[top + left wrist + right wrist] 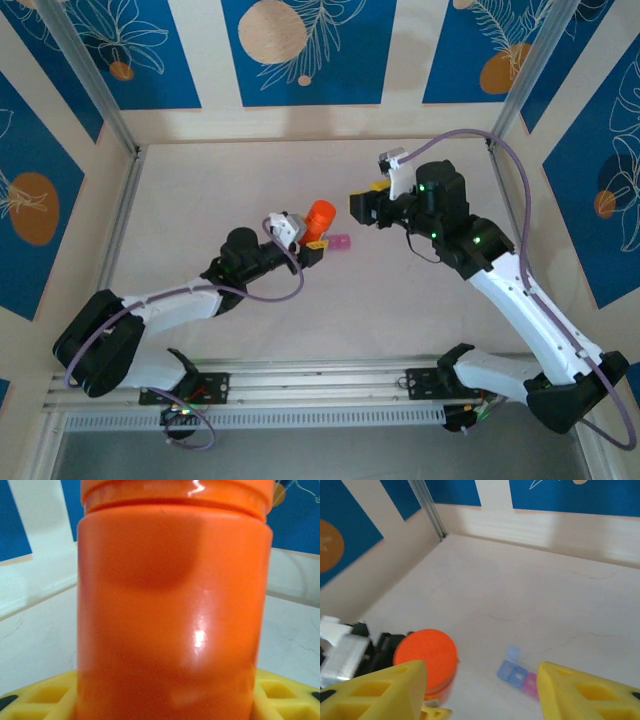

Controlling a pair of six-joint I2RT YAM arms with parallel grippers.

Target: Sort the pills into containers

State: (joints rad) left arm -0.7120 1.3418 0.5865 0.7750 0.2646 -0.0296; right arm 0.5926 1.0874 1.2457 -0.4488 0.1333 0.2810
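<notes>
An orange pill bottle with its lid on is held upright in the air over the table's middle. My left gripper is shut on the bottle's body, its yellow fingers showing on either side. The containers, a small blue and pink pill-box strip, lie on the table just right of the bottle. In the right wrist view the strip has one blue lid flipped up. My right gripper hovers above and right of the bottle, open, with nothing between its fingers. The pills are out of view.
The pale table is bounded by low walls with blue patterned panels and metal posts. The left arm's wrist lies just left of the orange lid. An aluminium rail runs along the near edge.
</notes>
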